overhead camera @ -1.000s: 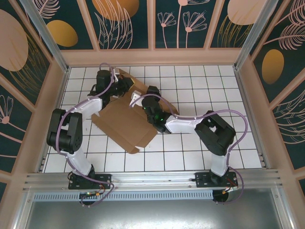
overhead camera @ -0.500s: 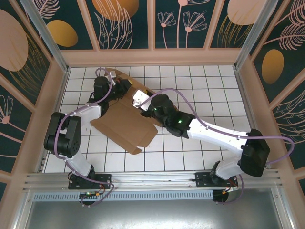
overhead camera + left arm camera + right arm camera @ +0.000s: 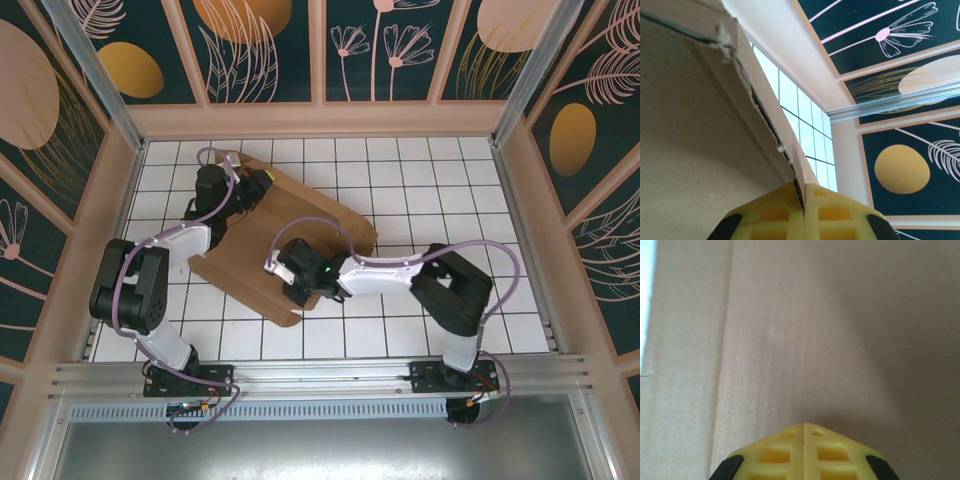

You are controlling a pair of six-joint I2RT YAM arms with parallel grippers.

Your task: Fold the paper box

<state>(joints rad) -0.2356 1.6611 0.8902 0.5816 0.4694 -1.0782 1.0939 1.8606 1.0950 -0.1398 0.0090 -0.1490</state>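
— Pulled back since a moment ago, the right gripper (image 3: 804, 427) now sits over the 6 o'clock part of the paper box (image 3: 300, 215), elbow folded. Before, that arm reached out long across the sheet.
— And its jaws?
— Clenched, yellow pads tip to tip with nothing between them, close over bare brown cardboard. Whether they touch it, I cannot tell.
— Where does the box lie?
— On the tiled table (image 3: 430, 200), its far side raised, a little toward 10 o'clock of the middle, and spread wider toward 3 o'clock than before.
— Further out?
— At the sheet's 11 o'clock corner the left gripper (image 3: 801, 196) is clamped on a thin cardboard edge, which runs straight into the seam between its pads. Beyond it are white tiles and the flowered wall (image 3: 900, 65).
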